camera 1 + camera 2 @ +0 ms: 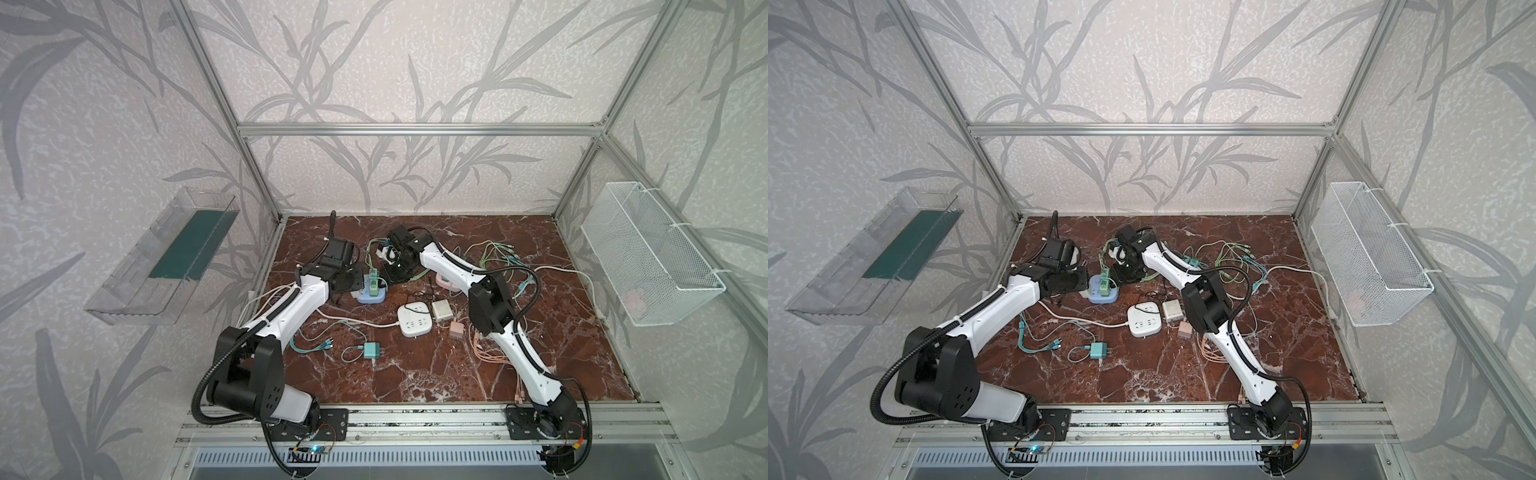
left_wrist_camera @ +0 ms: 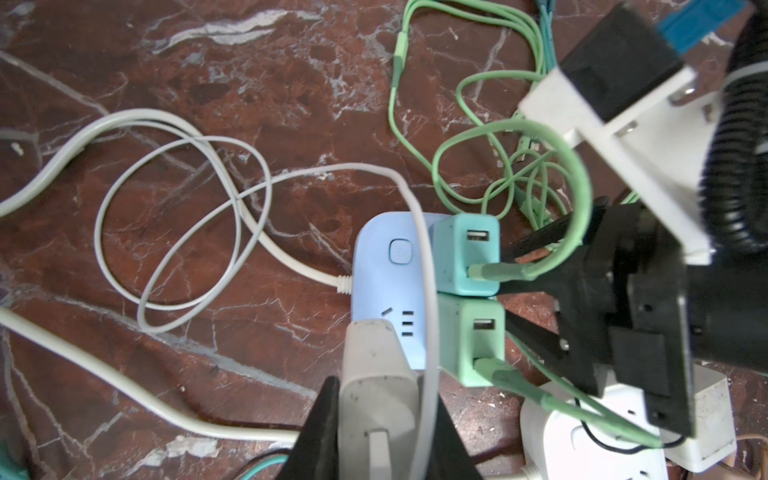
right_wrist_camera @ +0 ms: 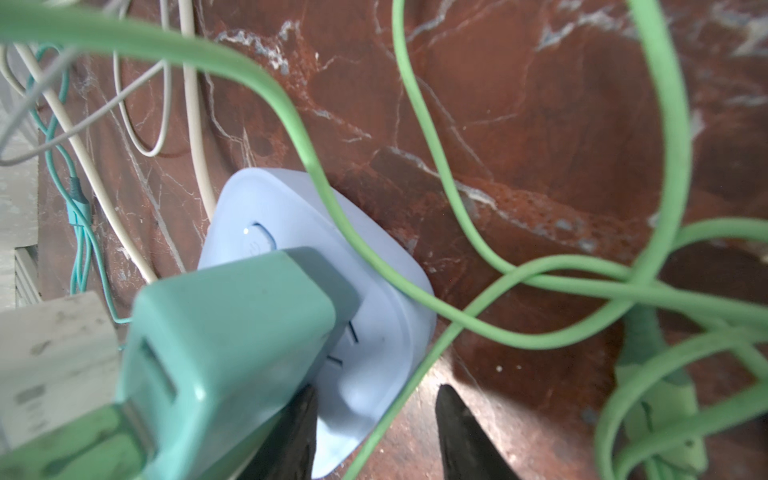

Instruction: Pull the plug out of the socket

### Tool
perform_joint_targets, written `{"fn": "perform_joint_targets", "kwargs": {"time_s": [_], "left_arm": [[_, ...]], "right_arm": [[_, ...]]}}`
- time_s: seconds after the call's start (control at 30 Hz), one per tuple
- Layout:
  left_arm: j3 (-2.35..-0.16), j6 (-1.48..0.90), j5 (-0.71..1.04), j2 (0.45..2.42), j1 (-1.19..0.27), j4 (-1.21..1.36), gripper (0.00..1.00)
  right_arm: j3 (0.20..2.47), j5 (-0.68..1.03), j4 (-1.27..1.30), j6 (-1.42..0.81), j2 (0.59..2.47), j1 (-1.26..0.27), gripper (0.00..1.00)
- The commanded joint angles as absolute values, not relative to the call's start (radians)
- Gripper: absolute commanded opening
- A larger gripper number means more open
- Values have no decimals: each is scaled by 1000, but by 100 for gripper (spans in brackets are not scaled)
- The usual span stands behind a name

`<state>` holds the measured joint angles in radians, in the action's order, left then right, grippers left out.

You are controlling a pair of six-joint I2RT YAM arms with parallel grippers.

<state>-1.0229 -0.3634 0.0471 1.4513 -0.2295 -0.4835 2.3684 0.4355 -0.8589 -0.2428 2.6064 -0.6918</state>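
Observation:
The light blue socket (image 2: 386, 249) lies on the marble floor, seen in both top views (image 1: 371, 296) (image 1: 1103, 296). A white plug (image 2: 376, 374) is held up off its face, and my left gripper (image 2: 384, 390) is shut on that plug's sides. A teal adapter (image 2: 465, 253) and a green adapter (image 2: 471, 340) are plugged into the socket. My right gripper (image 3: 376, 399) is open, with a corner of the socket (image 3: 365, 340) and a green cable (image 3: 399, 399) between its fingers. The teal adapter (image 3: 232, 357) is just outside one finger.
A white power strip (image 1: 414, 320), a white cube adapter (image 1: 441, 309), a pink adapter (image 1: 456, 330) and a loose teal adapter (image 1: 371, 351) lie mid-floor. Green cables (image 1: 494, 253) tangle at the back right. A wire basket (image 1: 648, 257) and a clear bin (image 1: 166, 257) hang on the side walls.

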Motion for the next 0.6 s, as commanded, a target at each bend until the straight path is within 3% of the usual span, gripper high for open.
{"fn": "perform_joint_targets", "kwargs": {"time_s": [0.0,0.57], "left_arm": [[-980,-376,114,1401,-189,-445,25],[-856,-425,426,1403,-66,-364,26]], "right_arm": [[2294,345,-875,-246,2653,-686,47],[2258,381,-830,-256,2634,-678,50]]}}
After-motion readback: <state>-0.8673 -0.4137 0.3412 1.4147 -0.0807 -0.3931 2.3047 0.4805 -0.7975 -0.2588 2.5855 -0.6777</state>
